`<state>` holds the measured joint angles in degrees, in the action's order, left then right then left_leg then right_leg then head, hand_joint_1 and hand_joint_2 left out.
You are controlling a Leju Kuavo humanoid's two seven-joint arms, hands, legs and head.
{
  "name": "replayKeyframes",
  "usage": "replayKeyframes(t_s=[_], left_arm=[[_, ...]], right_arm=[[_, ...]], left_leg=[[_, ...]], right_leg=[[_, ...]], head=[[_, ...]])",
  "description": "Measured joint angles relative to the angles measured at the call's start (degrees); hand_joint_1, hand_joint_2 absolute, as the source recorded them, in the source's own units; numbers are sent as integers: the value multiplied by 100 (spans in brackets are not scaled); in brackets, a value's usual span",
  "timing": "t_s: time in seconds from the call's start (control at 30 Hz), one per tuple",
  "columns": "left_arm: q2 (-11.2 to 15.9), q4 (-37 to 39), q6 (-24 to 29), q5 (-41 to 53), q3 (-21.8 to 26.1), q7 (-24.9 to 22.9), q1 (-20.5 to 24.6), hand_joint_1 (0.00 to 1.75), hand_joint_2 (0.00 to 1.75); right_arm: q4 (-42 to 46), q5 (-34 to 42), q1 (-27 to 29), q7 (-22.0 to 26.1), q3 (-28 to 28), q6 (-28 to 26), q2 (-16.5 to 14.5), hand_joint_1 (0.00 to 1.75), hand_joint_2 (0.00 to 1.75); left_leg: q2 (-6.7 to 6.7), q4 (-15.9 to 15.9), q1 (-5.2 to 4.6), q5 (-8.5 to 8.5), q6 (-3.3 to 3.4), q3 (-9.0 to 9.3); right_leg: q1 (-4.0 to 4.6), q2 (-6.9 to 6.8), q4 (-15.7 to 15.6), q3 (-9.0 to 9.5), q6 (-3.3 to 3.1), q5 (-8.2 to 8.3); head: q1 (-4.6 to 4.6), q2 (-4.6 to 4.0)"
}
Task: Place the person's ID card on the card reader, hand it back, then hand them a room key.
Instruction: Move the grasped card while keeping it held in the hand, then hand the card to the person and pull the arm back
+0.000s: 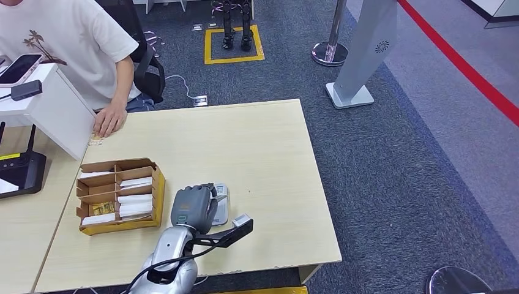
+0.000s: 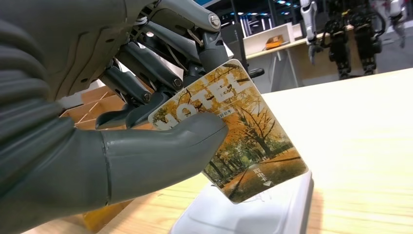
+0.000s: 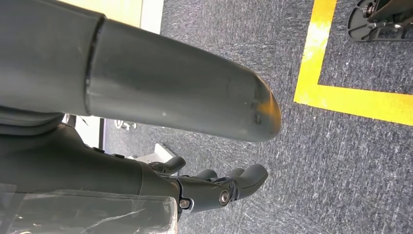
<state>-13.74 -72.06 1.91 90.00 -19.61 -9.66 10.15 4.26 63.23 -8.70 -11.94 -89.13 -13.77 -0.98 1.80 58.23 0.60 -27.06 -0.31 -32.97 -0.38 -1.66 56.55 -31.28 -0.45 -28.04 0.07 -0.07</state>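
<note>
One card (image 2: pixel 238 136) (autumn trees, "HOTEL") | pinched by left hand (image 2: pixel 146 122) | right hand (image 3: pixel 214 187) empty, fingers apart

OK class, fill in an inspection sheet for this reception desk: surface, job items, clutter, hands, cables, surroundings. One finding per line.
Surface: light wooden table, flat, with bare areas.
Job's things: HOTEL card held over the white card reader; whether they touch is unclear.
Clutter: cardboard organiser with white cards; black router; phone on a white box.
Hands: left hand pinches the card between thumb and fingers; right hand hangs over the carpet, holding nothing.
Cables: one on the floor behind the table.
Surroundings: seated person's hand rests at the table edge; stanchion, red barrier belt.
</note>
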Motion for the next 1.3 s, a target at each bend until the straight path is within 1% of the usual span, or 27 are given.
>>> replayKeyframes(t_s=[0.47, 1.13, 1.3], left_arm=[[120, -2, 8, 3, 0, -296, -105, 175, 175], [178, -90, -5, 3, 0, -274, -200, 175, 175], [178, -106, 5, 3, 3, -193, -208, 175, 175]], right_arm=[[-2, 22, 3, -8, 0, 2, 0, 0, 0], [-11, 28, 8, -10, 0, 2, -1, 0, 0], [-11, 27, 8, -3, 0, 2, -2, 0, 0]], left_leg=[[-1, -1, 0, 0, 0, 1], [-1, -1, 0, 0, 0, 3], [-1, -1, 0, 0, 0, 3]], right_leg=[[0, -1, 0, 3, 0, 0], [0, -2, 0, 6, 0, 0], [0, -2, 0, 6, 0, 0]], head=[[1, 0], [0, 0], [0, 0]])
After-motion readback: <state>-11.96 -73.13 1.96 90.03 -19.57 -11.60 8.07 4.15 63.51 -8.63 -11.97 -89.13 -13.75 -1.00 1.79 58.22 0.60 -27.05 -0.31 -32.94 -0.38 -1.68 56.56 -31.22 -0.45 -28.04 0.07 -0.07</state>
